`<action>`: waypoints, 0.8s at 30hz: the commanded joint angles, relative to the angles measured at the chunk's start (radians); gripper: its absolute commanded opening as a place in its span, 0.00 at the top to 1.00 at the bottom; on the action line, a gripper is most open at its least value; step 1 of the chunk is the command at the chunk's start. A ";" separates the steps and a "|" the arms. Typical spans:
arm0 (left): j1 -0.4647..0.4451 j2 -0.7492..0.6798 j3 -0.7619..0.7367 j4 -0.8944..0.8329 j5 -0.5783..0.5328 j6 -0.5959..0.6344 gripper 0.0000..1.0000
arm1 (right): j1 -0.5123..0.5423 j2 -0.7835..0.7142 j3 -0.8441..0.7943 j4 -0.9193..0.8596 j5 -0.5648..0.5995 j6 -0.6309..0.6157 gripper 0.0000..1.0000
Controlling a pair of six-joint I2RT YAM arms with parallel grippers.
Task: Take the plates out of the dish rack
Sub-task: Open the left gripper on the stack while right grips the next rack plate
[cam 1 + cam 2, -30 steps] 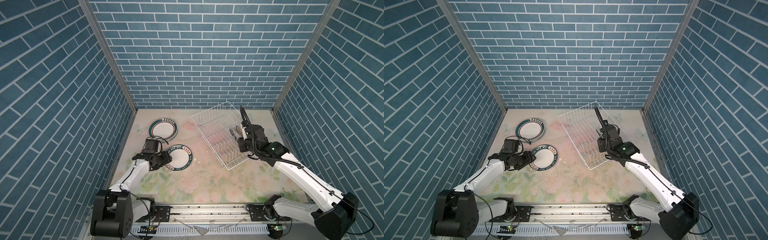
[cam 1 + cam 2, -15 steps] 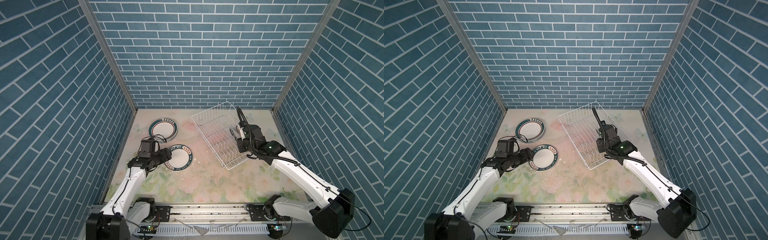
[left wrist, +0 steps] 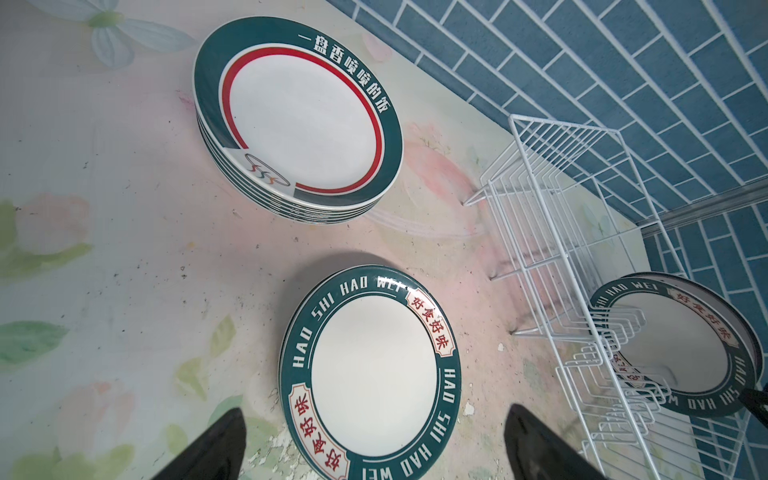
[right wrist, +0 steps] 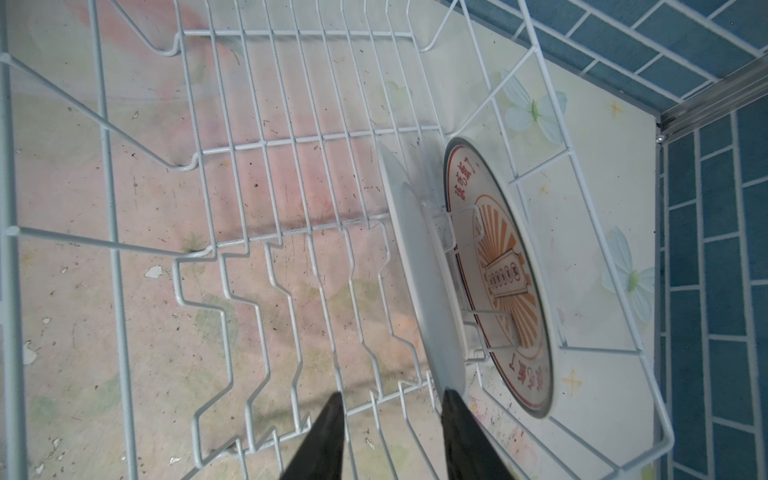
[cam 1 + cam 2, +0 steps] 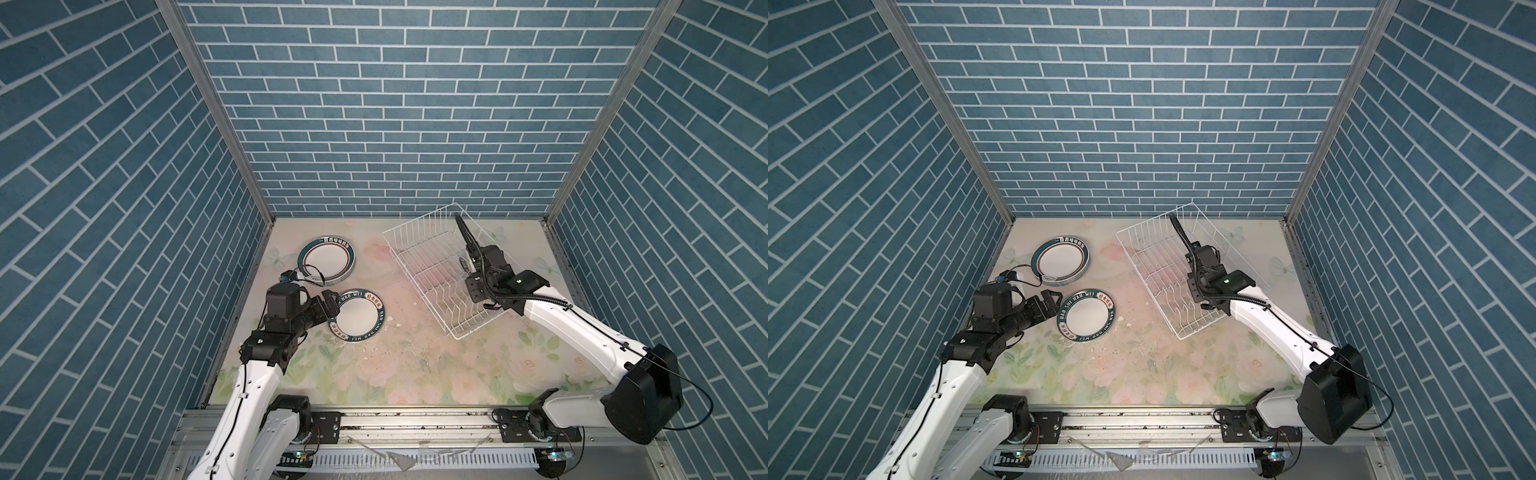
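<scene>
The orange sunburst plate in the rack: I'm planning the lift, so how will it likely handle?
The sunburst plate looks glazed ceramic, so probably rigid, slick at the rim and breakable. It stands on edge between tines of the dish rack, so it may roll or knock the neighbouring plate once lifted free.

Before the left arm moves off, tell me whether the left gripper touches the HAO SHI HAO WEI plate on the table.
Apart. In the left wrist view the left gripper is open, fingers either side of the plate, table showing in both gaps.
</scene>
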 commanded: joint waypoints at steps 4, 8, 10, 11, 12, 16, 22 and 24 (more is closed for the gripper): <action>-0.002 0.000 -0.002 0.002 -0.024 -0.012 0.01 | 0.009 -0.003 0.060 -0.029 0.051 -0.055 0.59; -0.002 -0.012 -0.011 0.010 -0.030 -0.026 0.01 | 0.012 0.035 0.072 -0.037 0.108 -0.067 0.60; -0.002 -0.012 -0.007 0.002 -0.037 -0.027 0.01 | 0.012 0.049 0.074 -0.025 0.133 -0.070 0.60; -0.003 -0.011 -0.006 -0.001 -0.038 -0.030 0.01 | 0.011 0.058 0.074 -0.017 0.145 -0.079 0.60; -0.003 -0.010 -0.004 -0.004 -0.038 -0.030 0.01 | 0.012 0.069 0.076 -0.012 0.166 -0.084 0.60; -0.003 -0.014 -0.002 -0.008 -0.032 -0.026 0.01 | 0.012 0.116 0.083 -0.004 0.187 -0.100 0.61; -0.003 -0.039 -0.007 -0.019 -0.038 -0.043 0.01 | 0.012 0.148 0.059 0.048 0.208 -0.116 0.62; -0.002 -0.045 -0.006 -0.040 -0.065 -0.071 0.01 | 0.012 0.161 0.054 0.054 0.229 -0.119 0.63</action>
